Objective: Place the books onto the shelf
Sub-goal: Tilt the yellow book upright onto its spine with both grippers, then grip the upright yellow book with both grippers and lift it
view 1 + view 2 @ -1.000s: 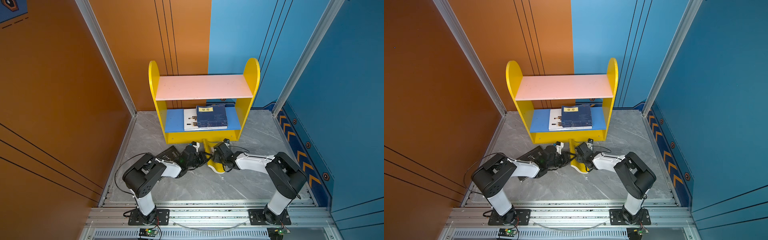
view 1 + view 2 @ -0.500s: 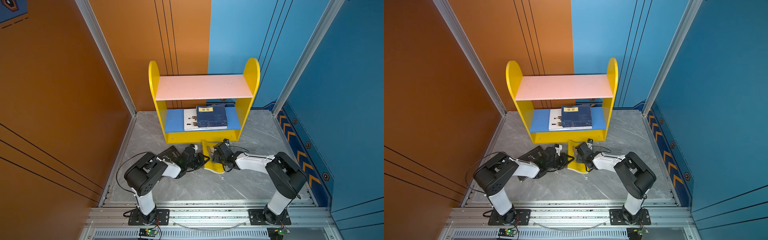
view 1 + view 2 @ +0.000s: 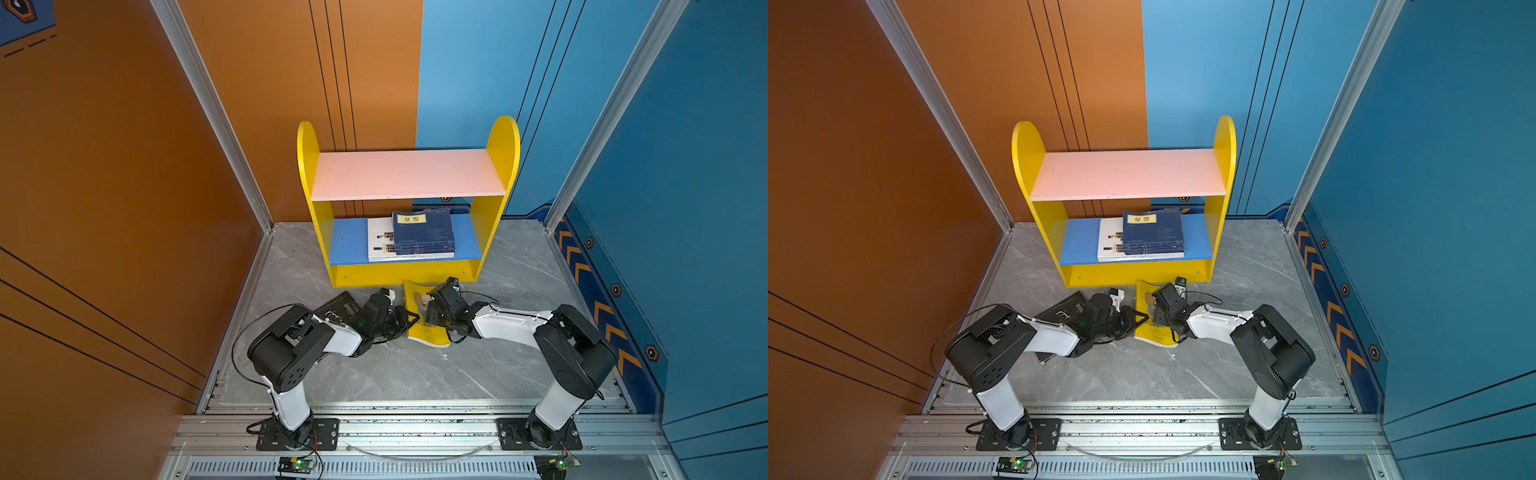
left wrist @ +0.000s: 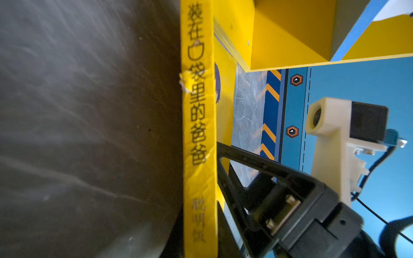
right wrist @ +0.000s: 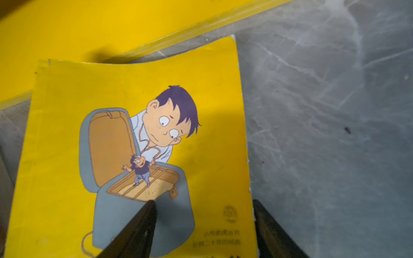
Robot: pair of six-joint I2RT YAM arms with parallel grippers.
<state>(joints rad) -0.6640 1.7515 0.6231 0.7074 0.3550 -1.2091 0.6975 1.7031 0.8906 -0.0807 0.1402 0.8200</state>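
Observation:
The yellow book with the cartoon man lies on the grey floor just in front of the shelf. My left gripper is shut on its spine, one jaw on either side. From the other side my right gripper hangs open over the cover, its fingers straddling the book's outer edge. A navy book lies on a white book on the blue lower board. A black book lies on the floor, partly under my left arm.
The pink upper board carries nothing. Orange wall panels close the cell on the left and blue ones on the right. The two grippers sit nearly tip to tip close to the shelf's yellow base front. Bare grey floor stretches back toward the arm bases.
My left gripper has closed on the yellow book's spine. The book has shifted slightly to the left with it. My right gripper has stayed over the cover, opening slightly.

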